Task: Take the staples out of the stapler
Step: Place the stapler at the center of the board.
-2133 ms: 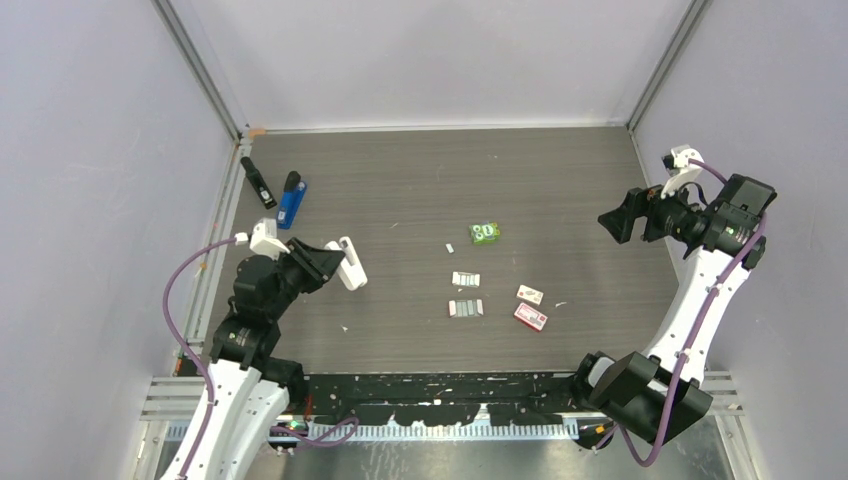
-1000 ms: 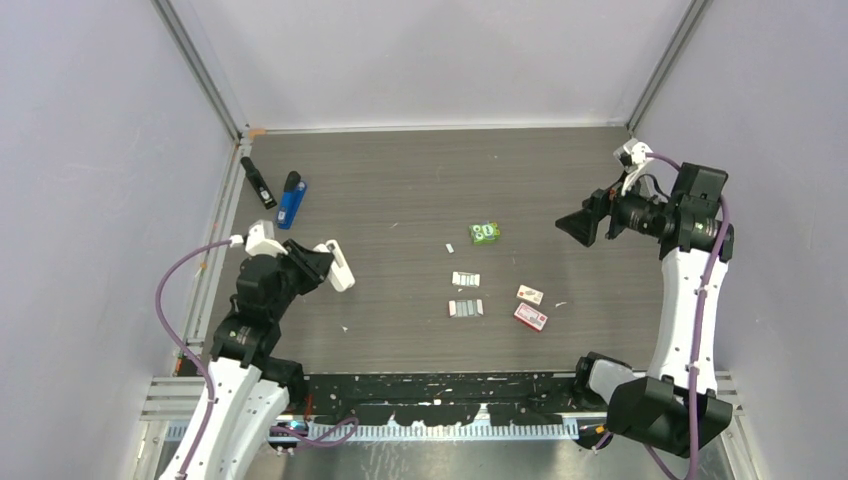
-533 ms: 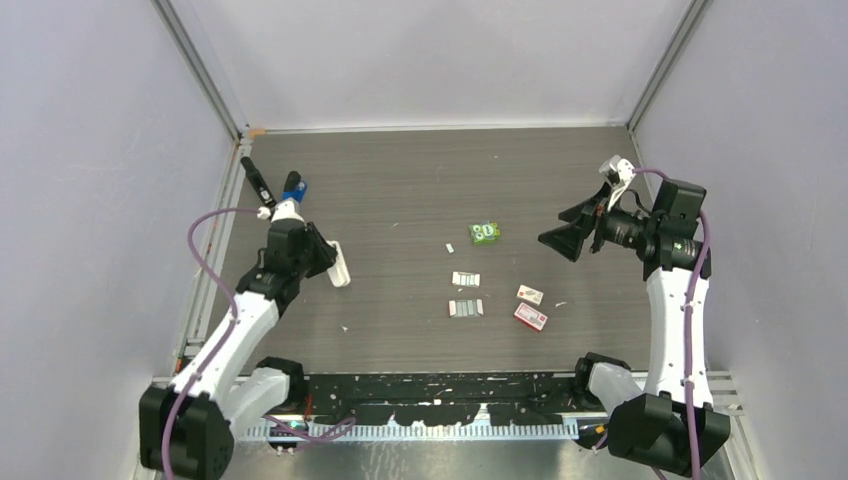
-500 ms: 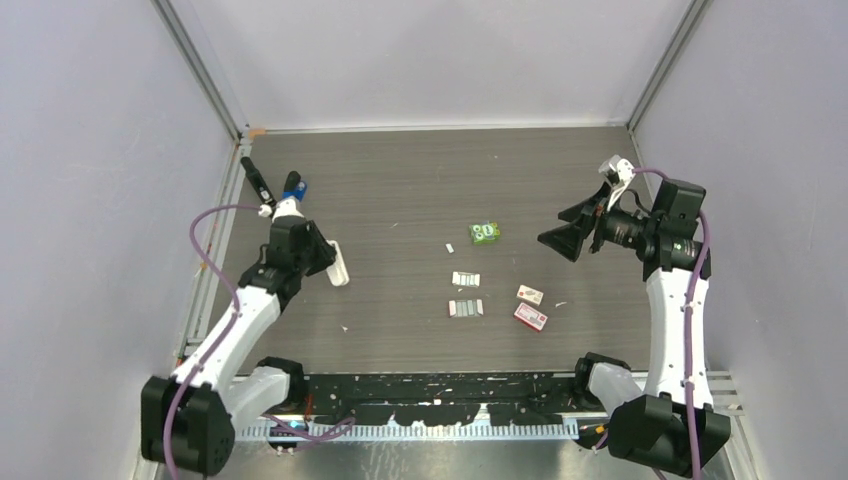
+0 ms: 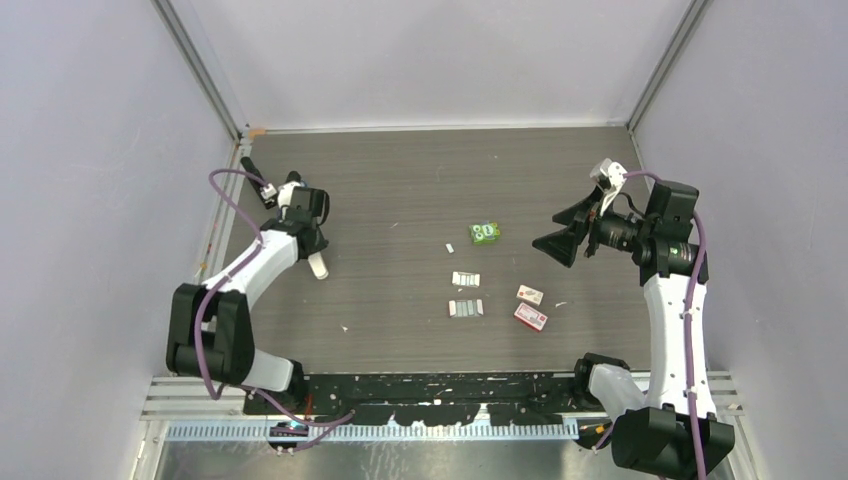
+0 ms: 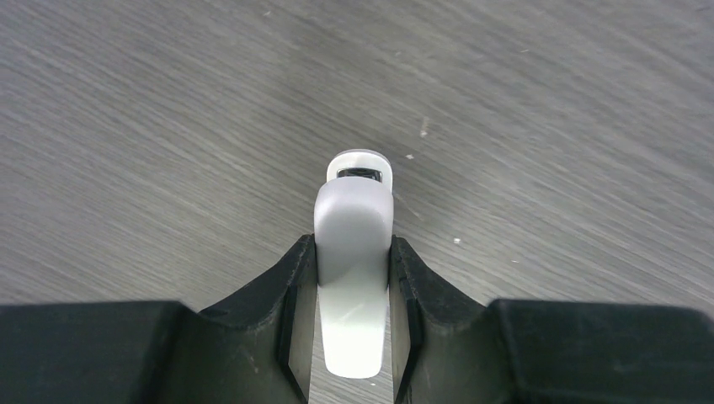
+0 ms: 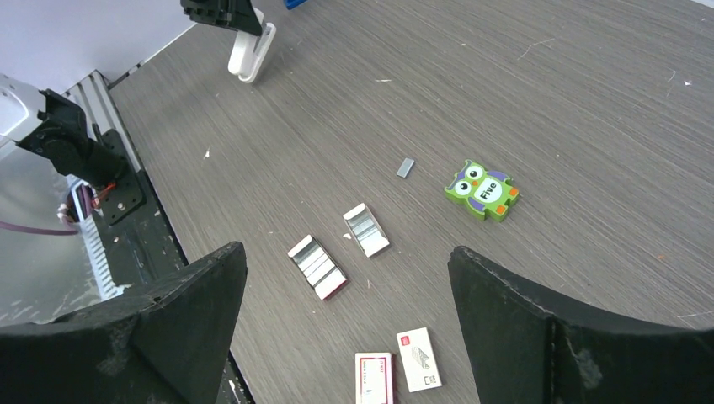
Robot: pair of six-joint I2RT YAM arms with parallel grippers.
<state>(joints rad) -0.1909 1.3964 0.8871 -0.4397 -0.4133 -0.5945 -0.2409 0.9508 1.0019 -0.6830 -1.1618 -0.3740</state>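
The blue stapler is hidden under my left wrist in the top view; only a blue corner (image 7: 293, 3) shows at the top edge of the right wrist view. My left gripper (image 5: 318, 262) is shut on a white oblong piece (image 6: 354, 252) whose tip rests near the table at the far left. Silver staple strips lie in two small open trays (image 5: 465, 279) (image 5: 465, 308), and a loose strip (image 5: 450, 247) lies beside them. My right gripper (image 5: 553, 232) is wide open and empty, in the air right of them. The trays also show in the right wrist view (image 7: 366, 229) (image 7: 317, 267).
A green owl packet (image 5: 485, 233) lies mid-table. Two red-and-white boxes (image 5: 530, 294) (image 5: 530, 317) lie right of the trays. A black oblong piece (image 5: 254, 172) lies by the left wall. Walls enclose the table on three sides.
My left arm has stretched out toward the far left with the white piece, covering the blue stapler. My right gripper has moved left, still open.
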